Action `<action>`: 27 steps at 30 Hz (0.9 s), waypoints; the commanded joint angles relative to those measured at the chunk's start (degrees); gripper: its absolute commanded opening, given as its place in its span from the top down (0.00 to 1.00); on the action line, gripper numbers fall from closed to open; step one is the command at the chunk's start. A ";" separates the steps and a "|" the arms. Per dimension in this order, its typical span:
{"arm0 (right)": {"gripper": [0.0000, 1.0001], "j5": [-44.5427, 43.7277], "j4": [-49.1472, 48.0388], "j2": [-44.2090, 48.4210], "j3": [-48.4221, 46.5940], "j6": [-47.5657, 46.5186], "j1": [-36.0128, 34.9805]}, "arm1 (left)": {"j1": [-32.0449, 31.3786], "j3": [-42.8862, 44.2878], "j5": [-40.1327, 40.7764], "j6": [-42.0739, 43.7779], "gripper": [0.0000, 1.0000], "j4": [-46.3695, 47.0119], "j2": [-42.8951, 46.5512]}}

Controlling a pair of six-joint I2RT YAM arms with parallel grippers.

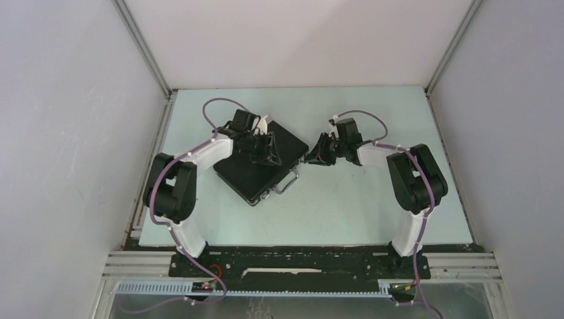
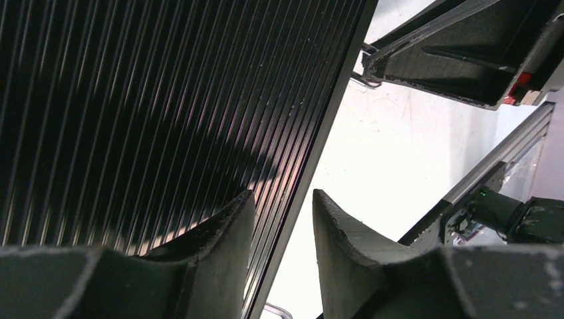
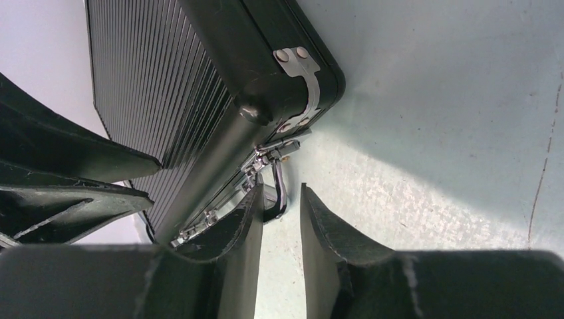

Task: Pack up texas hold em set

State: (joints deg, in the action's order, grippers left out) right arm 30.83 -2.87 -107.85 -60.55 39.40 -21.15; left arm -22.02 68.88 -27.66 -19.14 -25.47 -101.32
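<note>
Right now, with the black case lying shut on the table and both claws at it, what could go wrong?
1. The latch beside the right gripper seems to stick out rather than lie flat. If it is unfastened, the briefcase could fall open when lifted.
2. The right gripper's tips sit close to the handle and might snag it.
3. The left gripper is at the very edge of the ribbed lid, so a push there might slide the case.

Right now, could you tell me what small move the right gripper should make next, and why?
Probably ease the right gripper forward to press the silver latch shut: the briefcase lid is down, and the latch seems to stick out ahead.
</note>
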 commanded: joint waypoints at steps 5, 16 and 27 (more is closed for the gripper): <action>0.62 -4.61 -5.24 -0.94 5.48 -2.13 -0.85 | 0.30 -6.39 1.95 0.14 0.55 -5.21 -4.97; 0.60 1.02 -33.14 -7.00 17.03 14.28 0.77 | 1.06 -6.18 -0.26 1.10 0.57 -4.63 -5.24; 0.68 -3.89 -36.56 -3.43 19.77 23.29 -1.82 | 1.10 -6.08 -0.56 1.35 0.57 -4.80 -3.65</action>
State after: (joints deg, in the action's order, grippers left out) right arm 28.99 -41.01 -113.78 -42.15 62.15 -21.76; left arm -20.05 66.74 -32.38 -20.47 -21.17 -101.45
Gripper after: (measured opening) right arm 0.307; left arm 0.430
